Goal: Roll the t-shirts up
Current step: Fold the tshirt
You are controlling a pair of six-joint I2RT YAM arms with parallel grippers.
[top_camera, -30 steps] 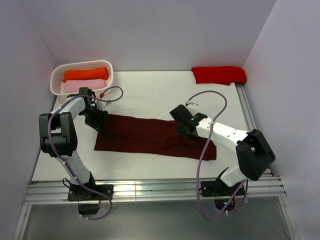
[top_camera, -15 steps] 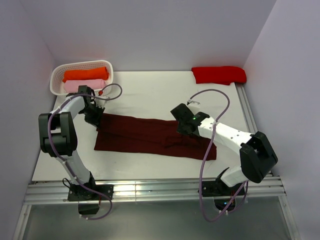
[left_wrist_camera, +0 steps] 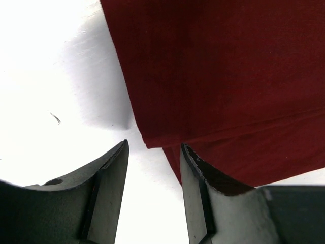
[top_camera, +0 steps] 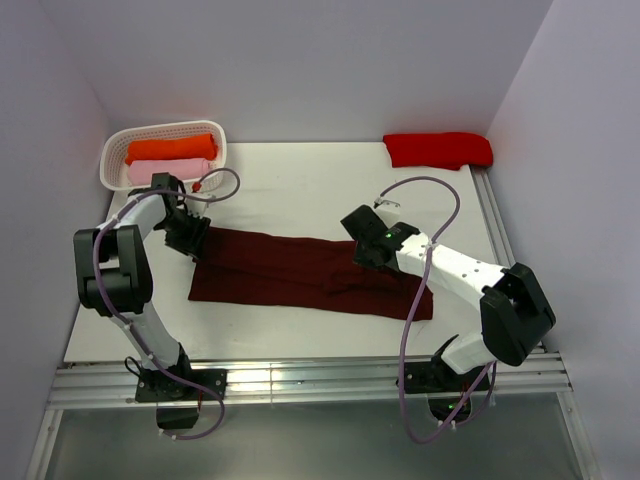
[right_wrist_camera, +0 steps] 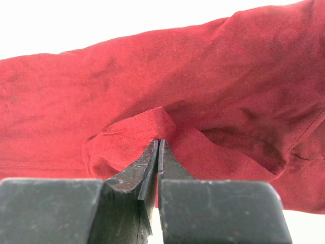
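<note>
A dark maroon t-shirt [top_camera: 300, 272] lies folded into a long band across the table. Its left end fills the left wrist view [left_wrist_camera: 228, 76]. My left gripper [top_camera: 189, 237] hovers at the far left corner of that end, open [left_wrist_camera: 154, 146]; bare table shows between its fingers and the cloth edge lies just ahead. My right gripper [top_camera: 366, 256] sits over the middle of the shirt's width, right of centre. It is shut [right_wrist_camera: 158, 142] on a small raised pinch of the maroon cloth [right_wrist_camera: 142, 127]. A folded bright red t-shirt [top_camera: 437, 149] lies at the back right.
A white basket [top_camera: 215, 135] at the back left holds a rolled orange t-shirt [top_camera: 170, 148] and a rolled pink one [top_camera: 165, 171]. Walls close in on the left, back and right. A metal rail [top_camera: 300, 378] runs along the near edge.
My left gripper has hardly moved, off the shirt's corner. The right arm's elbow has swung slightly right while its gripper stays pinched on the cloth.
</note>
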